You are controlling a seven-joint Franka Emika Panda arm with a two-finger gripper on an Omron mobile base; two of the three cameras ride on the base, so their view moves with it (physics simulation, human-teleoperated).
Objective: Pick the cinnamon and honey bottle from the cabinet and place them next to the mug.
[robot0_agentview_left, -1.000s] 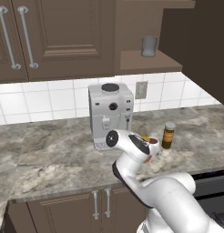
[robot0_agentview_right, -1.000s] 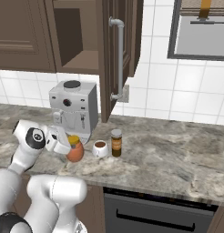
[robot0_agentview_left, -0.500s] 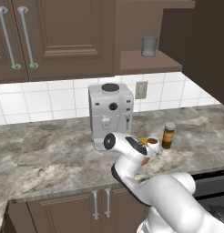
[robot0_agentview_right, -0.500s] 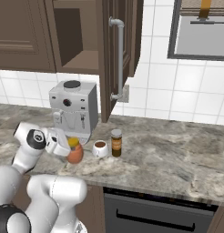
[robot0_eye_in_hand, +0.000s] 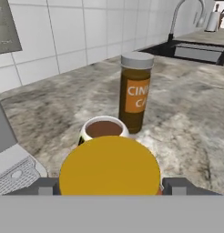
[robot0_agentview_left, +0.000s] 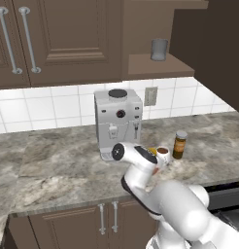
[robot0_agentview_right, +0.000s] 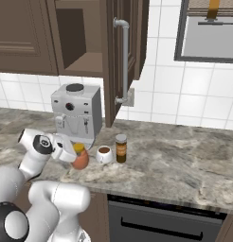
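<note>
Honey bottle (robot0_agentview_right: 80, 159) upright in pincer (robot0_agentview_right: 75, 156) (lid up), beside mug (robot0_agentview_right: 104, 154).

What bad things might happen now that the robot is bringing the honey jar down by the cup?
1. The honey jar sits between the pincer fingers right beside the mug, which holds brown liquid. A nudge sideways might tip it and spill.
2. The tall, slim cinnamon jar stands just past the mug; pushing the mug could knock it over.
3. The coffee machine is close on the other side, so the arm has little room to move that way.
</note>
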